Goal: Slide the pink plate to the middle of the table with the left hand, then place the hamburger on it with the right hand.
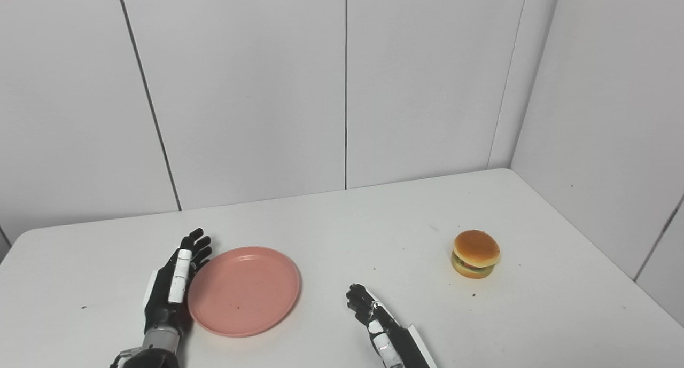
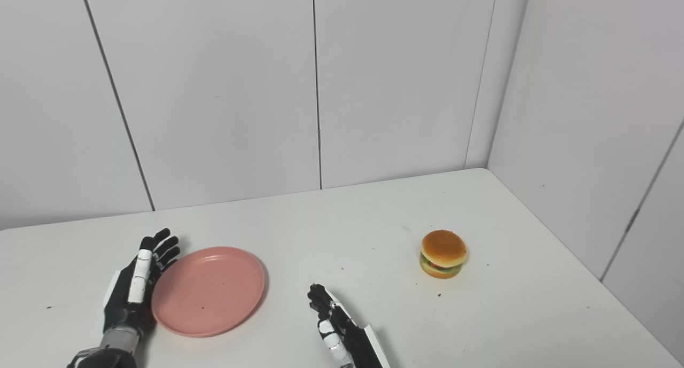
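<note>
Robot's left hand [image 1: 173, 282], open, is touching pink plate [image 1: 243, 290] rim; right hand [image 1: 377, 320], open, is waiting w/ nothing held. Risk: plate spinning or slipping off-course; hamburger [image 1: 475, 253] is sitting well apart.

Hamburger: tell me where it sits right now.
The hamburger sits on the right side of the table, well clear of the pink plate and beyond the right hand, untouched.

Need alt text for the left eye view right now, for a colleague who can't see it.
The left hand, open, stands edge-on against the left rim of the pink plate on the white table. The right hand rests empty near the front edge, and the hamburger sits untouched further right.
</note>
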Controlling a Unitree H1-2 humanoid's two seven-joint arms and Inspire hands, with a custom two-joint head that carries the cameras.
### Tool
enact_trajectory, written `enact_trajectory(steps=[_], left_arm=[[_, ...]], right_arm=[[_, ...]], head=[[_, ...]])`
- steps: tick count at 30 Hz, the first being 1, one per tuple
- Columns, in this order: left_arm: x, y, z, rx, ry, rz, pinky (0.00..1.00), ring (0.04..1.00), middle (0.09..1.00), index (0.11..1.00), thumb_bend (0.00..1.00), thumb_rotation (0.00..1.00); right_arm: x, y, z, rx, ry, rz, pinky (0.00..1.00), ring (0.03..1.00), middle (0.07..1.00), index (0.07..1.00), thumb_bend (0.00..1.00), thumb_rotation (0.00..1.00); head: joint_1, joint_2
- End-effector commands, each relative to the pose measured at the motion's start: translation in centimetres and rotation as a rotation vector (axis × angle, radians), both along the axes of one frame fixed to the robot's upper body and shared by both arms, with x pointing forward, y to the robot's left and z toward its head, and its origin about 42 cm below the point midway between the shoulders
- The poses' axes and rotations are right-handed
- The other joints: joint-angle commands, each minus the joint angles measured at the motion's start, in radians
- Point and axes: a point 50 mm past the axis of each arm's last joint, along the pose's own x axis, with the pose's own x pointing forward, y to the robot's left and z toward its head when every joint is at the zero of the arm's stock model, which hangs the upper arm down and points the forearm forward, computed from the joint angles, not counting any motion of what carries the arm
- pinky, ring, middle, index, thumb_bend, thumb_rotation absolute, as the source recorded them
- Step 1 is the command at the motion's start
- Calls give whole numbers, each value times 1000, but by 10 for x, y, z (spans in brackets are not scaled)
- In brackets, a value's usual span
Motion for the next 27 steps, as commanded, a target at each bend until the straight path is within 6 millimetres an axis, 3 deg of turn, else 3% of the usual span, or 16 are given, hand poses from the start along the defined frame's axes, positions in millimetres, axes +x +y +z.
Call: enact_trajectory(steps=[1,7,16,19,23,27], left_arm=[[6,-10,22,9,-59,-4,885,887,868,841,853,882],[-2,-23,26,4,-53,-13,901,884,862,833,808,893],[-2,-24,24,7,-55,-9,896,883,868,836,811,902],[-4,-25,23,7,-55,-10,878,888,877,845,815,911],[-4,-26,22,-9,-50,-14,893,889,875,838,822,898],[-3,-25,20,-8,-42,-19,893,885,868,831,820,897]], right_arm=[[-14,13,-13,26,78,5,976,928,911,902,781,921],[-14,14,-12,21,71,7,967,931,911,904,787,926],[-17,11,-13,-33,27,-9,956,932,911,903,797,931],[-21,6,-11,-153,-81,-56,892,917,904,885,714,941],[-26,2,3,-257,-190,-138,929,934,920,846,701,945],[-25,-3,32,-395,-311,-217,888,910,908,842,746,944]], head=[[-1,2],[-1,2],[-11,-6],[-15,-5],[-22,1],[-32,2]])
